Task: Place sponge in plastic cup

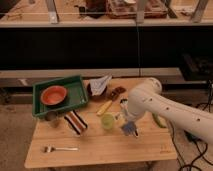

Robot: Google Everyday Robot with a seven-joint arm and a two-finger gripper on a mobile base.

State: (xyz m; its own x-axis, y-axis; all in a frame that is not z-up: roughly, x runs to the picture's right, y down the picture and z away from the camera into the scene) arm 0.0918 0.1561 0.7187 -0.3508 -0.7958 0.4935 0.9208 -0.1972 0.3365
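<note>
The plastic cup, a small light yellow-green tumbler, stands upright near the middle of the wooden table. The sponge, a flat blue-grey pad, hangs just right of the cup, a little above the tabletop. My gripper at the end of the white arm is shut on the sponge's upper part and sits beside the cup's right side, about a cup's width away. The arm reaches in from the right.
A green tray at the left rear holds an orange bowl. A small brownish-grey cup and a striped cloth lie before it. A fork lies front left. A grey folded cloth, a yellow object and a brown object lie behind the cup.
</note>
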